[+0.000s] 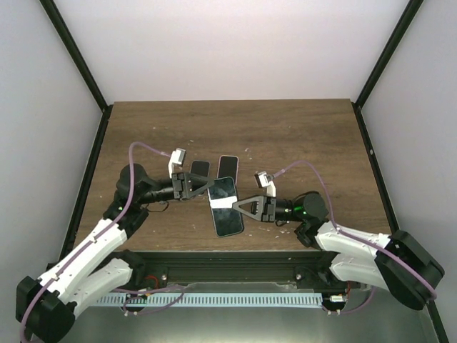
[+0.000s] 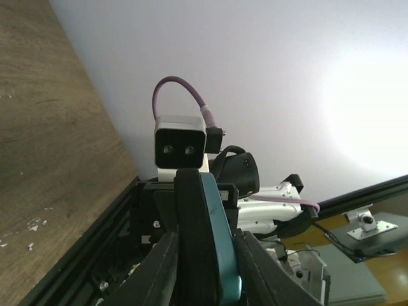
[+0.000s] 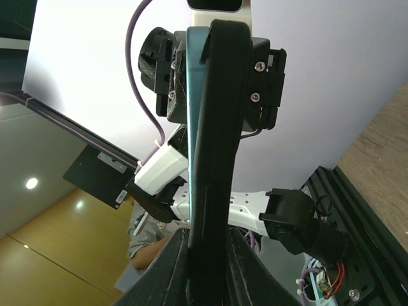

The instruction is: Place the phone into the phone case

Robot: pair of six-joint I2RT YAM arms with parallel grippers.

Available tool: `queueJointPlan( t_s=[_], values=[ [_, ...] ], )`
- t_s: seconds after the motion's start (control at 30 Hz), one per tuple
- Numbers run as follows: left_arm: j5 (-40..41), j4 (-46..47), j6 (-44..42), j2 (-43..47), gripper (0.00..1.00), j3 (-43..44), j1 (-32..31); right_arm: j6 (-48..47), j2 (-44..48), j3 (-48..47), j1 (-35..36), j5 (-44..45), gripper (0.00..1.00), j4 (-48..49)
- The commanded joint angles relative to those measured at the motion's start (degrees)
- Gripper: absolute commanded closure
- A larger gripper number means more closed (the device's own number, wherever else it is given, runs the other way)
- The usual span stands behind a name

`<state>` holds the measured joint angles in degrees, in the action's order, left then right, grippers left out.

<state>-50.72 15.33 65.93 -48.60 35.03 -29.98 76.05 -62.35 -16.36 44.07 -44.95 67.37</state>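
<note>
Centre of frame: the right gripper (image 1: 237,205) pinches the phone (image 1: 228,221) at its right edge; the left gripper (image 1: 211,185) clamps its upper left edge. Beyond, a dark slab (image 1: 200,169) and a second slab (image 1: 228,163) lie on the table (image 1: 300,143)

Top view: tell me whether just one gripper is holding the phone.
No, the left gripper and the right gripper both clamp the phone from opposite sides.
</note>
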Motion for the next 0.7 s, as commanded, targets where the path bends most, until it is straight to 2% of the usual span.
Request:
queueJointPlan(
  t_s=[0.0,0.13,0.2,0.27,0.43,0.53,0.67],
  values=[
    [-1.0,2.4,0.6,-0.5,0.80,-0.4,0.2,0.2,0.1,-2.9,0.6,1.4,0.90,4.8],
    [-1.0,1.9,0.7,-1.3,0.87,-0.1,0.1,0.8,-0.3,-3.0,0.7,2.1,0.85,4.7],
    [-1.0,0.9,0.2,-1.9,0.88,0.1,0.1,1.2,-0.6,-3.2,0.8,2.5,0.83,4.1],
    [-1.2,0.0,0.1,-2.6,0.81,0.1,0.2,1.4,-0.9,-3.5,0.9,2.9,0.87,3.9],
    [-1.4,4.3,5.5,-2.0,0.51,-1.6,0.1,4.5,-0.9,-2.1,1.0,5.0,0.90,8.5],
    [-0.9,4.3,6.3,-0.7,0.45,-1.7,0.1,4.6,-0.4,-1.9,1.0,6.6,0.90,8.7],
    [0.0,3.9,6.3,0.6,0.46,-2.2,0.1,4.3,-0.5,-2.0,1.0,7.1,0.91,10.3]
  ],
)
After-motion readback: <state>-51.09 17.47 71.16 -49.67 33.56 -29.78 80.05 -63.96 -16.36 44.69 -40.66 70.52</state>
